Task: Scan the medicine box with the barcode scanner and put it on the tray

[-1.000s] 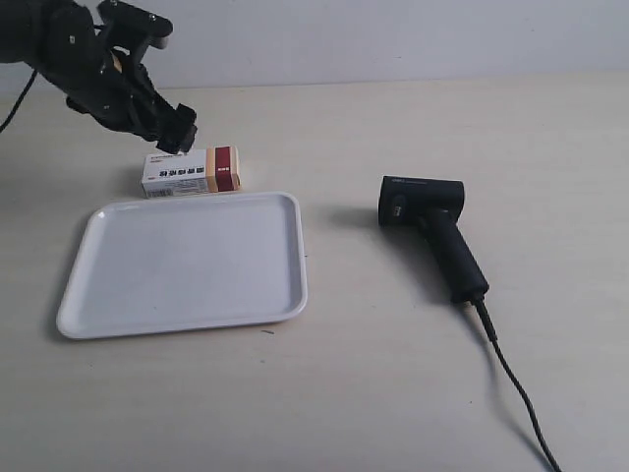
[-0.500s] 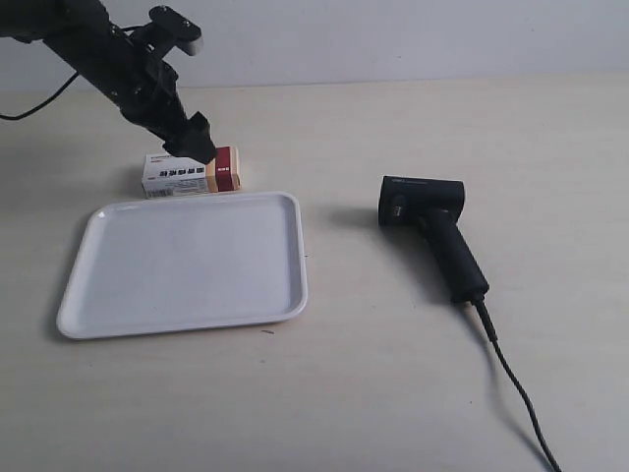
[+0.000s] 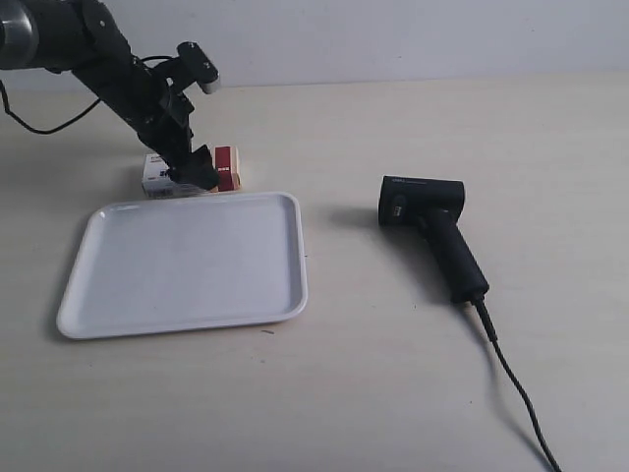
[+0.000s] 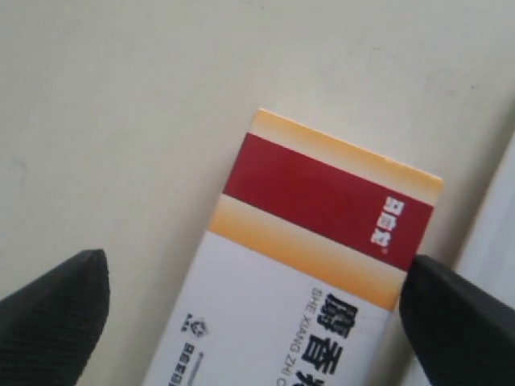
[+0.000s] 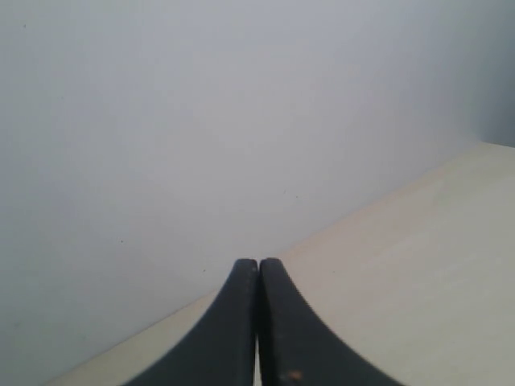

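Left wrist view: left gripper [image 4: 253, 310] spread wide astride medicine box [image 4: 298, 265] (for grasping, likely); right gripper [image 5: 258, 322] pressed together.

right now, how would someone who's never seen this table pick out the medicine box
Find the big white tray on the tabletop. Just beyond its far edge, under the left gripper, lies the medicine box. It is a small white carton with a dark red band edged in tan at one end, unlike the black barcode scanner lying apart.
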Robot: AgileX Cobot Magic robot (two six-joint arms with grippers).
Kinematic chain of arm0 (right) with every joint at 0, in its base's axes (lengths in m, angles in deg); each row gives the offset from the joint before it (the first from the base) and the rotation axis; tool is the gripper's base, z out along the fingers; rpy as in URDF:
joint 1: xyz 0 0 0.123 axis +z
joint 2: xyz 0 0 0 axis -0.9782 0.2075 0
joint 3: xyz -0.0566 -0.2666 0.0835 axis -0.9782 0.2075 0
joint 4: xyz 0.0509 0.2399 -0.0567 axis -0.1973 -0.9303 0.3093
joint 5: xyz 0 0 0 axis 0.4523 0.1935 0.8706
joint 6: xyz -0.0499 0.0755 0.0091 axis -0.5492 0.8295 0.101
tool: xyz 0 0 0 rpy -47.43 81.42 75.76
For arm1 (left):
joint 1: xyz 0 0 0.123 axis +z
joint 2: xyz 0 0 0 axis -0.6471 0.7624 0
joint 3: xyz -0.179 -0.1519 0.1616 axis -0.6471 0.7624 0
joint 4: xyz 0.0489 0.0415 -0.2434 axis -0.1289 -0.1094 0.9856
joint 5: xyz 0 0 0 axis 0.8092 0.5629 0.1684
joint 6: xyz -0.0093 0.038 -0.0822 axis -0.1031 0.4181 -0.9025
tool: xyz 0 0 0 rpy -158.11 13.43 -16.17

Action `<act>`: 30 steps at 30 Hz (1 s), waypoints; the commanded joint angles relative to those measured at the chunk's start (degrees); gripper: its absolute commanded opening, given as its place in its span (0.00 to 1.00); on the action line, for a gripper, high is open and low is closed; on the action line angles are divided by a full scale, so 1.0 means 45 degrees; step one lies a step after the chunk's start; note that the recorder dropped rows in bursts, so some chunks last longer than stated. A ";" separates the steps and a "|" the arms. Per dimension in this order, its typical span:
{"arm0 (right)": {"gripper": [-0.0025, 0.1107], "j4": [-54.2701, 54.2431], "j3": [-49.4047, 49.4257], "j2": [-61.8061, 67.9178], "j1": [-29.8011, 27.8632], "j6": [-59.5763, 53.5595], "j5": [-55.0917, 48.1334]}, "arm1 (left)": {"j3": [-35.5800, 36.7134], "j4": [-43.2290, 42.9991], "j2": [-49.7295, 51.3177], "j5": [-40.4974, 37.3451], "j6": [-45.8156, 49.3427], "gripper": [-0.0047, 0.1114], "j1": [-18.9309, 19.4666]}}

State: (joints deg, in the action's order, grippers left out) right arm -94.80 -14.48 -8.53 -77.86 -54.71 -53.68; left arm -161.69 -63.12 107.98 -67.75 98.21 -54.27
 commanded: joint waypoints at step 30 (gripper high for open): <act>0.02 0.0152 -0.2365 0.8074 0.2250 -0.1496 0.0527 | 0.2638 0.0967 -0.4196 -0.3816 -0.1289 0.04 -0.0528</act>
State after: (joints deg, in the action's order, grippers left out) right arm -94.80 -21.91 19.51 -71.14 -59.43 -51.70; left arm -155.32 -60.20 92.32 -87.02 91.87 -55.11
